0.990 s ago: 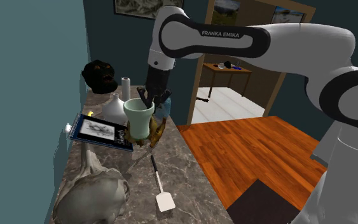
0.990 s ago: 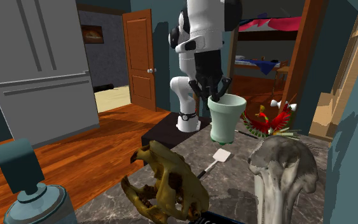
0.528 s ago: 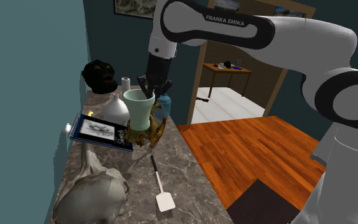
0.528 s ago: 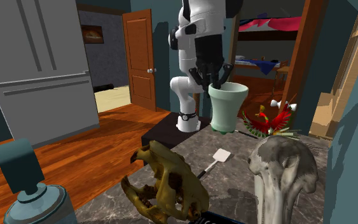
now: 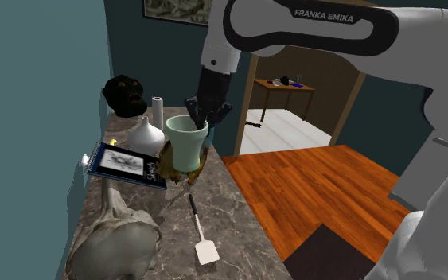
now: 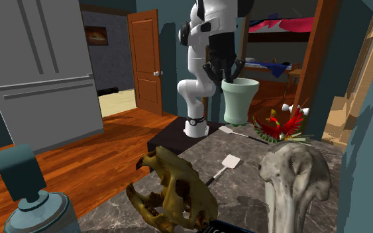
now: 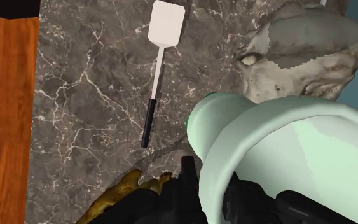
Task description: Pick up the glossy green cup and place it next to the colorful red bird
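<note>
1. Change: over the last second the green cup has gone up and across toward the red bird; earlier its base sat low and further left of the bird in the second exterior view; now the base hangs clear of the table, above and just left of the bird.
2. Claw is pinched on the cup's rim, one finger inside and one outside the wall; narrow gap, only the wall between them; the cup hangs upright under it.
3. Meaning: pick-up looks done and the carry is under way; lowering the cup beside the bird is not yet done; call it a bit past halfway.
4. Unmoved: white spatula, brown skull and grey bone head lie as before, all nearer the camera than the bird.
5. Hidden: the bird's lower part is cut off by the grey bone head in front of it; free table beside the bird can't be read.
6. Depth between cup and bird is unclear; the cup may be in front of or behind the bird, cannot tell.
7. Wrist view: the fingers show at the bottom, on either side of the cup's pale wall; the tip inside the cup is hidden.
8. A thin white thing lies on the table left of the bird, under the cup; too small to name.
</note>
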